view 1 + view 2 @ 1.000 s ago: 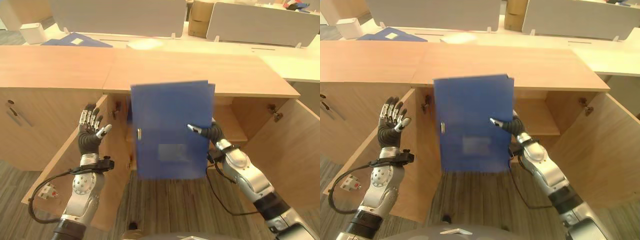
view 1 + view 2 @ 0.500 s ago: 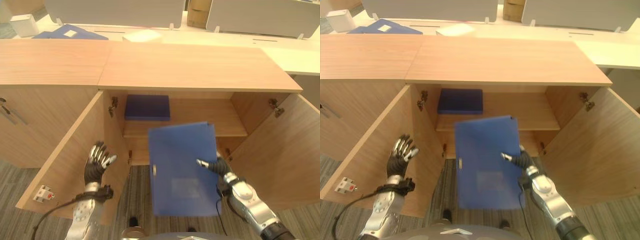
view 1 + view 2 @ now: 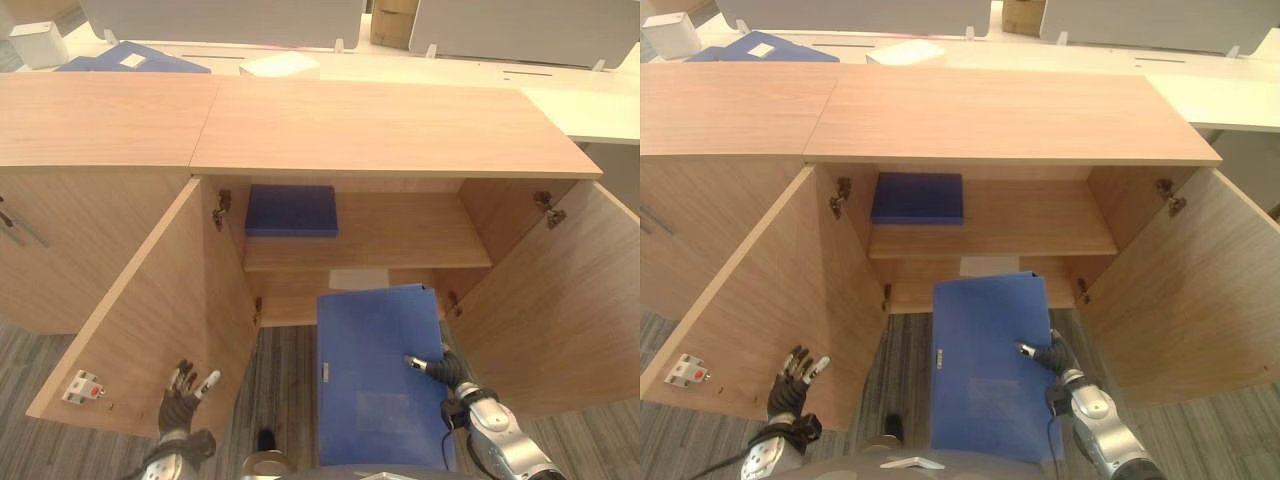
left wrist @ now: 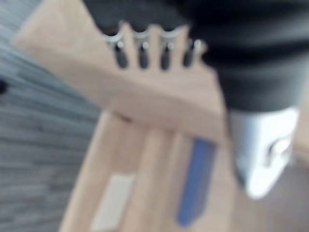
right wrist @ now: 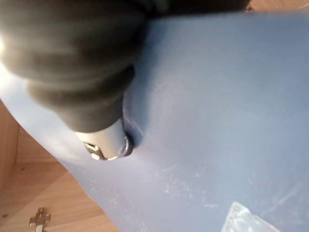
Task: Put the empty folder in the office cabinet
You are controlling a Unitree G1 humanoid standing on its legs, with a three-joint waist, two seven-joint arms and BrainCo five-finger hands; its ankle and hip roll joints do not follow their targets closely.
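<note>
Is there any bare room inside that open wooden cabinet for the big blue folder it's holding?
Yes. The upper shelf is bare from the flat dark blue folder in its left corner across to the right wall. The lower compartment holds a pale sheet at the back, partly hidden by the large blue folder pinched in the right hand. The left hand hangs open by the left door.

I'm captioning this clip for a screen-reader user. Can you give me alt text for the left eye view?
The robot's right hand holds a blue folder upright in front of an open wooden cabinet, thumb pressed on its cover. Another blue folder lies flat on the cabinet's upper shelf. The left hand is open, low beside the left door.
</note>
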